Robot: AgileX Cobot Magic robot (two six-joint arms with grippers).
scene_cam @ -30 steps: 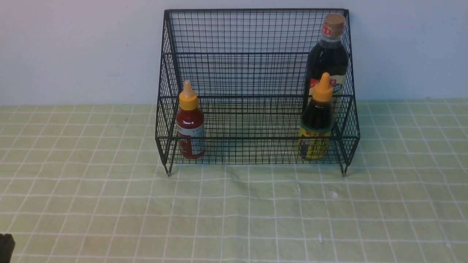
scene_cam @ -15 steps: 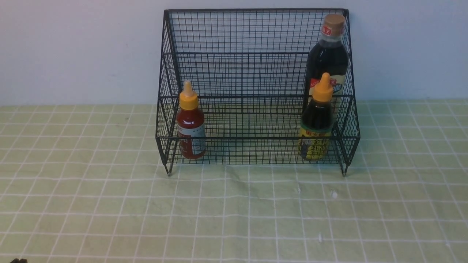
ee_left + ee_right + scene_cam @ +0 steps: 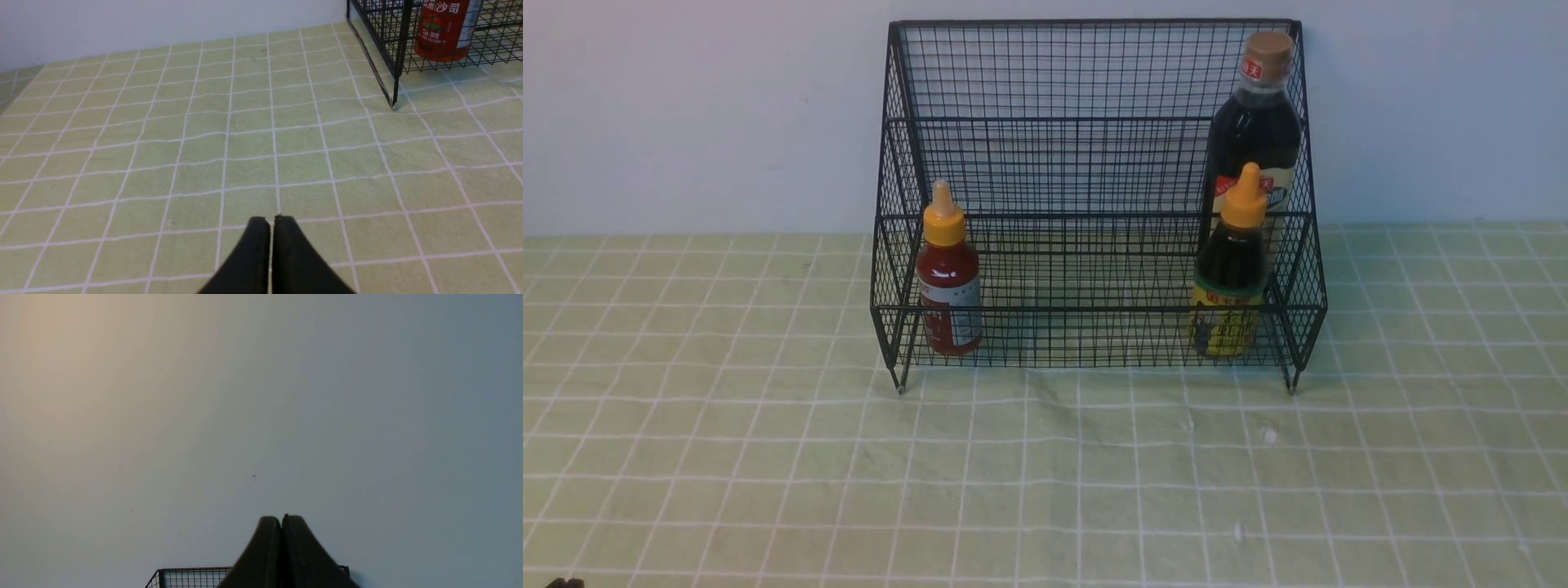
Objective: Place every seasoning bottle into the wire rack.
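Observation:
The black wire rack stands at the back of the table. The red-sauce bottle stands in its lower tier at the left. The small dark bottle with yellow label stands in the lower tier at the right. The tall dark bottle with tan cap stands behind it on the upper tier. My left gripper is shut and empty, low over the cloth, well in front and left of the rack and red bottle. My right gripper is shut and empty, facing the wall above the rack's top edge.
A green checked cloth covers the table. A plain pale wall stands behind the rack. A dark bit of the left arm shows at the front view's bottom left corner.
The dark part of the left arm at the bottom left of the front view has drawn back almost out of view. The bottles and rack have not moved.

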